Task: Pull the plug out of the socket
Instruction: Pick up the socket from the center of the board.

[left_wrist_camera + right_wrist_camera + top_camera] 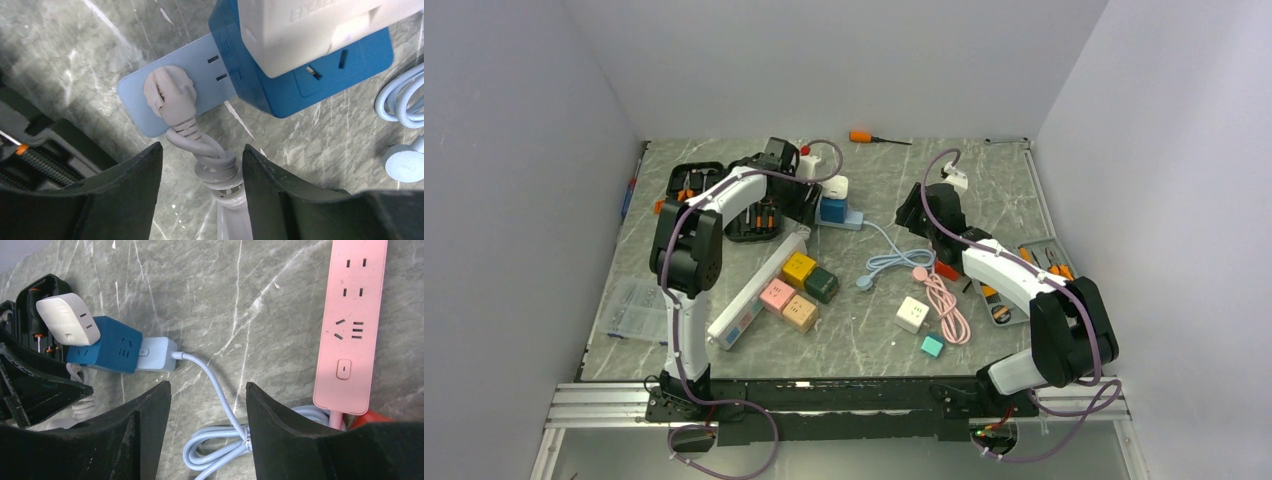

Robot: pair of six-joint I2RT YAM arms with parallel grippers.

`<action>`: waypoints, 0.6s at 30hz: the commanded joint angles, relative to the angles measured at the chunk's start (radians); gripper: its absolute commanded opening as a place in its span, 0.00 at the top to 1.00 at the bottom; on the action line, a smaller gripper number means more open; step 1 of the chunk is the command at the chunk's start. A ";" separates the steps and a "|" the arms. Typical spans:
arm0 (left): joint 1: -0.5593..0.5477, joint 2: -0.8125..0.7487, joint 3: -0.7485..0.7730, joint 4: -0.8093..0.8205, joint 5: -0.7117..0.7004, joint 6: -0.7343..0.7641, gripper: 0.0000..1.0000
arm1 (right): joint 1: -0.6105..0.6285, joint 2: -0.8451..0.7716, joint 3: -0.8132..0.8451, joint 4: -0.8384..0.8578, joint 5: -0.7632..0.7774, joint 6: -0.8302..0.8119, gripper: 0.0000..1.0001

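Plug (pixel 170 97): pale grey, ribbed collar, seated in the end outlet of the light-blue socket strip (pixel 134 107) on the marble surface (pixel 75 60). Left tool (pixel 202 156) sits just behind it, fingers apart astride its knotted cord (pixel 216 167), off the plug. Blue cube adapter (pixel 325 82) carrying a white adapter (pixel 300 30) crowds the strip alongside. Right tool (pixel 207 390) is apart, gripping nothing, over the strip's pale-blue cable (pixel 205 371).

Bright, even light, soft faint shadows

orange screwdriver (pixel 864 137) lies far back; pink power strip (pixel 351 325) flat
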 commanded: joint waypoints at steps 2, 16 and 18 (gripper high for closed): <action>-0.018 0.025 -0.046 0.047 0.004 -0.030 0.46 | -0.008 -0.025 -0.002 0.044 0.003 0.012 0.42; -0.019 0.029 -0.018 0.054 0.079 0.021 1.00 | -0.068 -0.058 -0.032 0.082 -0.122 -0.003 0.42; -0.017 0.006 0.007 0.044 0.140 0.056 1.00 | -0.088 -0.060 -0.044 0.120 -0.183 -0.013 0.42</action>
